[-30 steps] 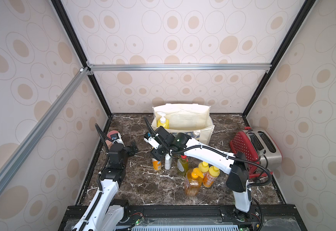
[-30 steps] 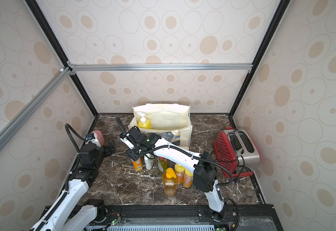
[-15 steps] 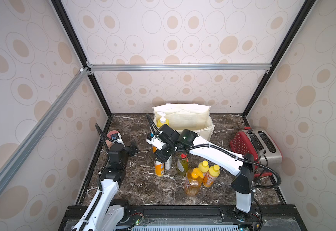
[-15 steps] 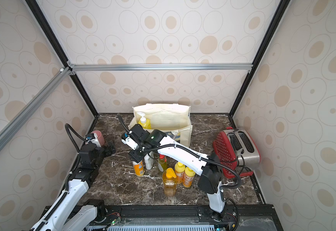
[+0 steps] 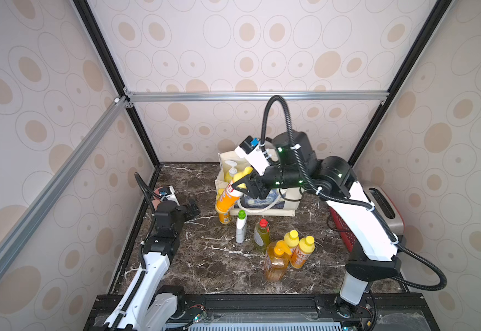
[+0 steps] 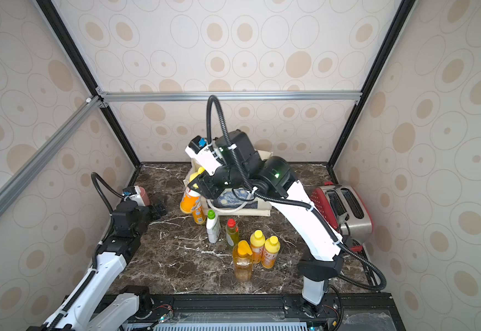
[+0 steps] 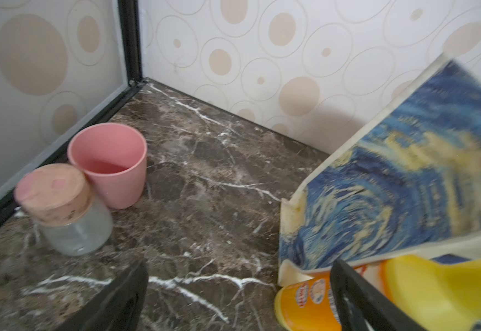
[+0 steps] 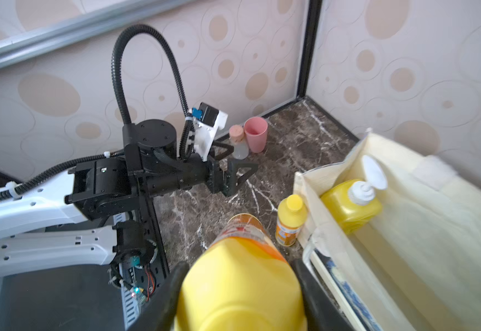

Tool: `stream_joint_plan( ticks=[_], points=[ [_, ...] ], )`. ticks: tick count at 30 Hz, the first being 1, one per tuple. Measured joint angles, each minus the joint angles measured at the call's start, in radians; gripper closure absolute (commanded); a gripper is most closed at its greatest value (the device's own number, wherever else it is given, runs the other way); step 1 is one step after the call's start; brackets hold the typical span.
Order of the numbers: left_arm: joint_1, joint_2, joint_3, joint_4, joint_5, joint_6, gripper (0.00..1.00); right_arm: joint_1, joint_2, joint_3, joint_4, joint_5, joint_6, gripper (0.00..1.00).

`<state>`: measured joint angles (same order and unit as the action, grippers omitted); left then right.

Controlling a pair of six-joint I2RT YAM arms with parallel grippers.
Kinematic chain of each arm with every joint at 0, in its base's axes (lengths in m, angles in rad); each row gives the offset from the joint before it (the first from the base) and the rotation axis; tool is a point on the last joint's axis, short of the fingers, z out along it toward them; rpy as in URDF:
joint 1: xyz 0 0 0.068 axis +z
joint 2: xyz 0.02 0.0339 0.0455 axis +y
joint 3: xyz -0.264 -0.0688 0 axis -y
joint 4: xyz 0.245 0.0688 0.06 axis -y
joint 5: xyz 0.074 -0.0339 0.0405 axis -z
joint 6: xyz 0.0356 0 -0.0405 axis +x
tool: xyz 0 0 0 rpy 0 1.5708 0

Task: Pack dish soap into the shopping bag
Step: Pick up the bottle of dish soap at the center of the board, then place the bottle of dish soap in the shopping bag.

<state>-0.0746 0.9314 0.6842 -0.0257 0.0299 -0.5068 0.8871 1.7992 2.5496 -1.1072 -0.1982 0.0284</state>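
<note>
Lifted off the surface within the last second, one small orange bottle (image 5: 226, 199) now hangs tilted, yellow cap uppermost, just left of the shopping bag (image 6: 230, 199) and above a second orange bottle (image 5: 224, 217) standing at the bag's near left corner. The left gripper (image 5: 191, 207) sits low at left, jaws wide apart, holding nothing. The right gripper (image 5: 242, 184) is clamped on the lifted bottle near its cap. To do this well, it should probably carry the bottle right, clear of the soft rim, then lower it beside the yellow pump bottle (image 8: 348, 206) inside before letting go.
</note>
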Motion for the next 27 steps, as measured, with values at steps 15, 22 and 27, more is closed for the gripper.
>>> stream_joint_plan(
  ticks=[15,22,27],
  points=[
    [-0.099,0.285,0.455,-0.098,0.216,-0.015,0.01,-0.221,0.094,0.006,0.059,0.196,-0.013,0.72],
    [-0.15,0.298,0.418,-0.115,0.224,0.037,0.06,-0.221,0.248,0.013,0.105,0.253,-0.046,0.73],
    [-0.151,0.309,0.41,-0.118,0.224,0.063,0.08,-0.221,0.328,0.013,0.126,0.28,-0.057,0.73]
  ],
)
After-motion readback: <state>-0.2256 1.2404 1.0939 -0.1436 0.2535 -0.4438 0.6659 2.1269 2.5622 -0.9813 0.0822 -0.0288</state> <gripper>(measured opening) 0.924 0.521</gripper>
